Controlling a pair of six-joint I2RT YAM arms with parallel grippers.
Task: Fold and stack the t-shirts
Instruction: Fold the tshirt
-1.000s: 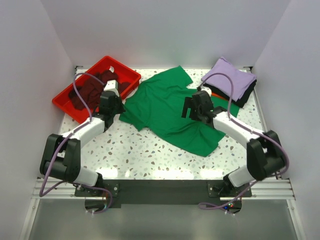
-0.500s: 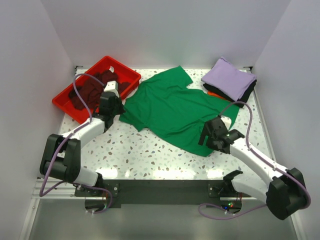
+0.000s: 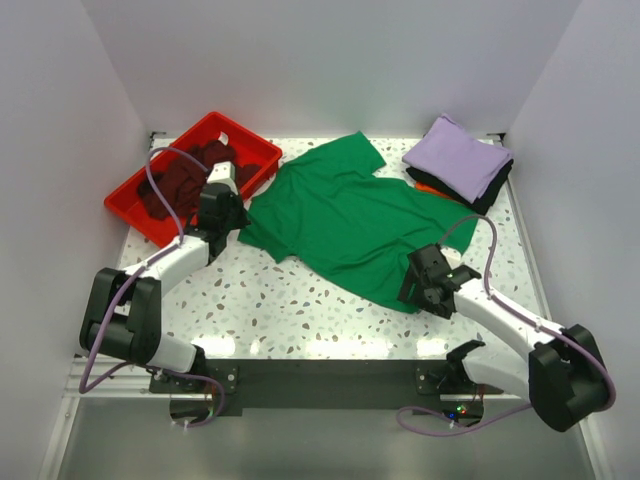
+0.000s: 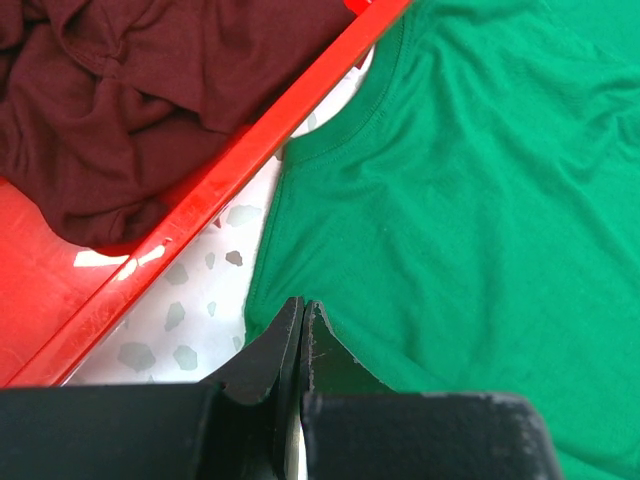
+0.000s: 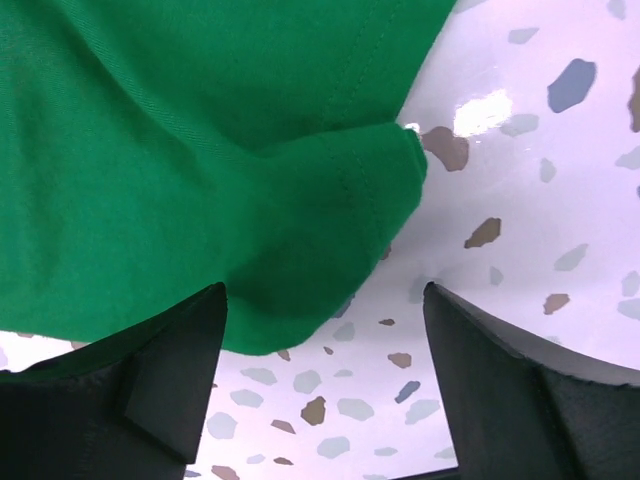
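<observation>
Right fingers [image 5: 170, 370] stand wide apart, 1 on each side of the green t-shirt's [image 5: 200, 150] bunched hem corner; cloth sits between them, not yet pinched; bare bench [image 5: 540, 180] shows beyond the tip. Left fingers [image 4: 270, 365] are pressed together right at the shirt's shoulder edge; whether they hold cloth, I cannot tell; just past them, the red tray [image 4: 200, 200] with a maroon t-shirt [image 4: 120, 90]. Looks like the corner grab before fold 1; next, close squarely on that hem, catching both layers.
</observation>
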